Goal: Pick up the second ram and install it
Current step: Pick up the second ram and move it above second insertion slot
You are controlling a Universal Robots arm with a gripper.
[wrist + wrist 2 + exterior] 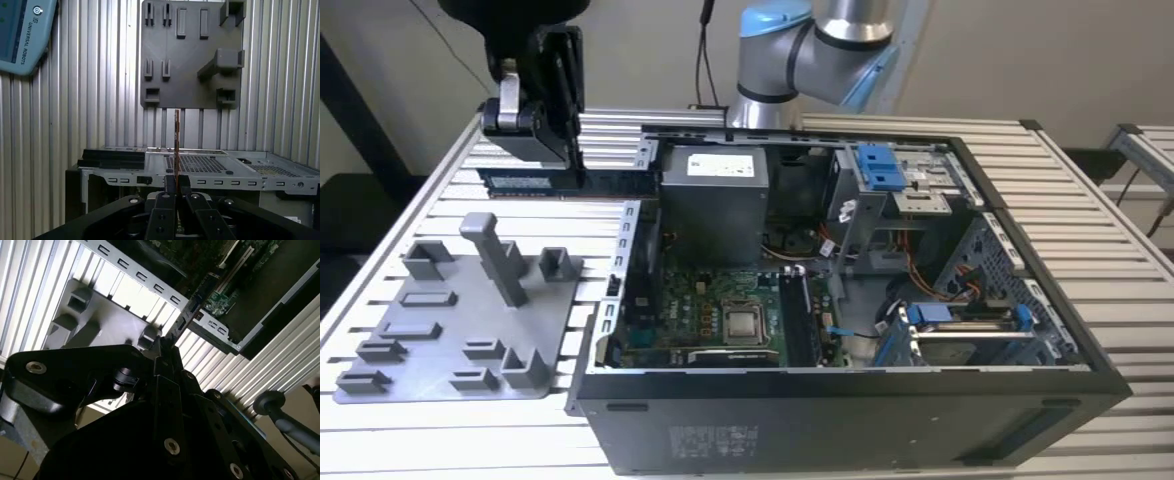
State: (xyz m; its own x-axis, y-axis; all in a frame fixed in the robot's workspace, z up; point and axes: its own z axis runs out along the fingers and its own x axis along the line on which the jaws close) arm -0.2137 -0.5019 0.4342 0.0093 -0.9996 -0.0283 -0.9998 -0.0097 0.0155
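Black two-finger gripper (177, 184) has its jaws clamped on the second ram (177, 140), a long thin dark green-black memory stick seen edge-on in the first wrist view.

Left to right in the exterior view:
- Grey plastic holder plate (447, 325) with raised blocks lies on the slatted aluminium table (1107, 230), beside the open black computer case (854, 390) on the exterior view's left.
- Gripper (547, 160) hangs off that same side of the case, near its far corner, with the ram (607, 184) level and raised above the table, outside the case.
- Green motherboard (720, 310) sits low inside the case.

Ram look:
- Flat board, long edge horizontal.
- Pale blue label shows near the end farther from the case.
- Grip looks roughly mid-length.

Doing it well, as a judgement:
- Keep the stick square in the fingers, no tilt.
- Line the bottom edge up with the slot before going down.
- Clear the case rim and cables.
- Press straight and evenly so both ends seat.
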